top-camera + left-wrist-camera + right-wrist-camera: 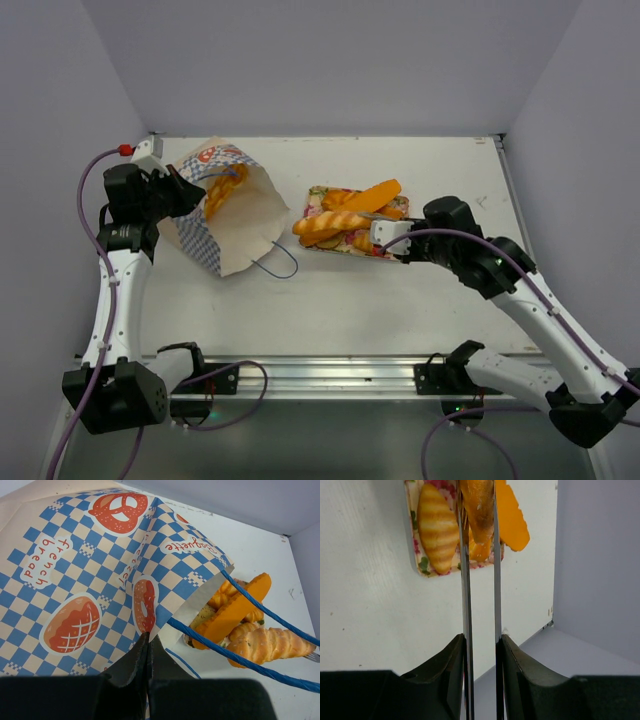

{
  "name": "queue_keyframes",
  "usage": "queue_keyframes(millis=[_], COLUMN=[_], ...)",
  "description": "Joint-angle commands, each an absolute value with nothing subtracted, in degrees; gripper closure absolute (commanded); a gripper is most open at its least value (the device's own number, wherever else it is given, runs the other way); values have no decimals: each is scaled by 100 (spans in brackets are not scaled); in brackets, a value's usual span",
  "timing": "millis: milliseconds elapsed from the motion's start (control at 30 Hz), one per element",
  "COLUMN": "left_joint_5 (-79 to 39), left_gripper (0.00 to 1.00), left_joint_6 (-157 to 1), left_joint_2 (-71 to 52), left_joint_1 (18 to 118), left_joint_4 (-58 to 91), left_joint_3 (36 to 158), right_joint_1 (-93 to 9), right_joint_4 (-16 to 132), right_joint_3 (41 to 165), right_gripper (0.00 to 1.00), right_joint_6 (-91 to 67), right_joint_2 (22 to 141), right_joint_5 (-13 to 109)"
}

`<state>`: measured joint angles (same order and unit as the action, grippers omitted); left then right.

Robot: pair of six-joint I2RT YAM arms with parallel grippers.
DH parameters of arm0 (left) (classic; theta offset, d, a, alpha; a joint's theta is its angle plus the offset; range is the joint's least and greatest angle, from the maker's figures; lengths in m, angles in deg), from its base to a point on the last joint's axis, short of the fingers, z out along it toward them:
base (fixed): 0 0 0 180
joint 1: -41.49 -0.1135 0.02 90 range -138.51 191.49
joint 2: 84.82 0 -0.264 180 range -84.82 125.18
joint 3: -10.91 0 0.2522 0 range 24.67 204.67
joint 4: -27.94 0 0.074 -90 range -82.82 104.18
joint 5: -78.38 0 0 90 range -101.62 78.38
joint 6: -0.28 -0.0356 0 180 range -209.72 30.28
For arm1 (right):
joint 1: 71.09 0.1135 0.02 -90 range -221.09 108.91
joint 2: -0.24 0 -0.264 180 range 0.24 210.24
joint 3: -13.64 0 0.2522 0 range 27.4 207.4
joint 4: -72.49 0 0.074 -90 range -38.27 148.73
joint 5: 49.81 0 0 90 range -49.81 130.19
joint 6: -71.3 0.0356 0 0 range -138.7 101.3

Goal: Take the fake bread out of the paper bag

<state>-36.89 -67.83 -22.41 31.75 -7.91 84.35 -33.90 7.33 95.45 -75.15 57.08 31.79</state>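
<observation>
The paper bag (240, 218) lies on its side at the left, mouth toward the tray. Golden bread (222, 190) shows inside its mouth. My left gripper (197, 192) is shut on the bag's upper rim; in the left wrist view the fingertips (147, 636) pinch the checkered paper (75, 580). My right gripper (388, 235) is shut on metal tongs (466, 580), whose blades clamp a striped loaf (330, 222) over the floral tray (318, 193). A flat orange stick (375, 193) and another striped loaf (438, 527) lie on the tray.
The bag's blue cord handle (278, 262) loops onto the table toward the tray. Through the handles (240, 655) the tray's breads (240, 607) show in the left wrist view. Walls close the table at the back and both sides.
</observation>
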Motion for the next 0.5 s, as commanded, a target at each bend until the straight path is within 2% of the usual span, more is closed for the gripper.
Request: queue_keyframes(millis=[0, 467], left_joint_5=[-3790, -3948], left_gripper=[100, 100], left_joint_6=[-6845, -6801], left_joint_2=[-2242, -2268], left_joint_1=[3120, 3129], left_joint_4=[-709, -578], left_joint_3=[8567, 8514], right_joint_1=[-3576, -4410], right_joint_4=[889, 1425], right_joint_3=[9332, 9103], right_gripper=[100, 100], right_joint_6=[-7715, -8049], right_joint_2=[5526, 5639], right_joint_5=[2912, 2981])
